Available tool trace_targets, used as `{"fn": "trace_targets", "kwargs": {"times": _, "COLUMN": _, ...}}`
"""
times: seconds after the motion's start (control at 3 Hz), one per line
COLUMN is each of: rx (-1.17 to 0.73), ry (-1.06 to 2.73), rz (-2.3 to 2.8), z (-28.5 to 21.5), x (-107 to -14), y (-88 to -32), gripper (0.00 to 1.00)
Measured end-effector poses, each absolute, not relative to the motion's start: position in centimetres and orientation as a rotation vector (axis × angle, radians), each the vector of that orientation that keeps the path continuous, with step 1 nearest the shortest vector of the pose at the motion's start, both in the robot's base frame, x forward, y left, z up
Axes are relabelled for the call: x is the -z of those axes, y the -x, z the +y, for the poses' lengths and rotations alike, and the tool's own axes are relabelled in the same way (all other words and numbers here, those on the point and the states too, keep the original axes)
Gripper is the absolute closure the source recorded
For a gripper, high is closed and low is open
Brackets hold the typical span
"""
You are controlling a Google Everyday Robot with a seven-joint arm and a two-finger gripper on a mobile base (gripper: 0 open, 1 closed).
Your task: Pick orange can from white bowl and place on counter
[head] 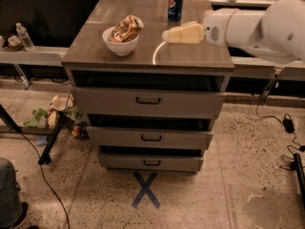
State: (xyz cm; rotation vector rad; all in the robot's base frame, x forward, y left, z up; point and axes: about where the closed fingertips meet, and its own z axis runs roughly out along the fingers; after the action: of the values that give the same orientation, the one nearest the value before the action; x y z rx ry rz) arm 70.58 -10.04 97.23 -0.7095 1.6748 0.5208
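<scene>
The orange can (pixel 126 27) lies tilted in the white bowl (pixel 120 46), which stands on the left part of the counter (pixel 190 56). My gripper (pixel 167 36) reaches in from the right on a white arm, above the counter's middle, its cream fingers pointing left toward the bowl. It is to the right of the bowl and apart from the can. It holds nothing that I can see.
A blue Pepsi can (pixel 175 4) stands at the counter's back, just behind the gripper. The grey cabinet has three drawers (pixel 148 100). A water bottle (pixel 24 36) stands on a low shelf at left. Cables and a stand leg (pixel 52 137) lie on the floor.
</scene>
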Motion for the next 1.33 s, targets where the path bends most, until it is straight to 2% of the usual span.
{"fn": "trace_targets", "kwargs": {"times": 0.33, "rx": -0.558, "ry": 0.578, "rz": 1.583, "z": -6.6, "x": -97.0, "y": -74.3, "gripper": 0.00}}
{"fn": "trace_targets", "kwargs": {"times": 0.67, "rx": -0.565, "ry": 0.574, "rz": 1.583, "z": -6.4, "x": -96.8, "y": -74.3, "gripper": 0.00}}
{"fn": "trace_targets", "kwargs": {"times": 1.33, "rx": -0.644, "ry": 0.350, "rz": 1.523, "z": -3.8, "x": -95.0, "y": -78.0, "gripper": 0.00}}
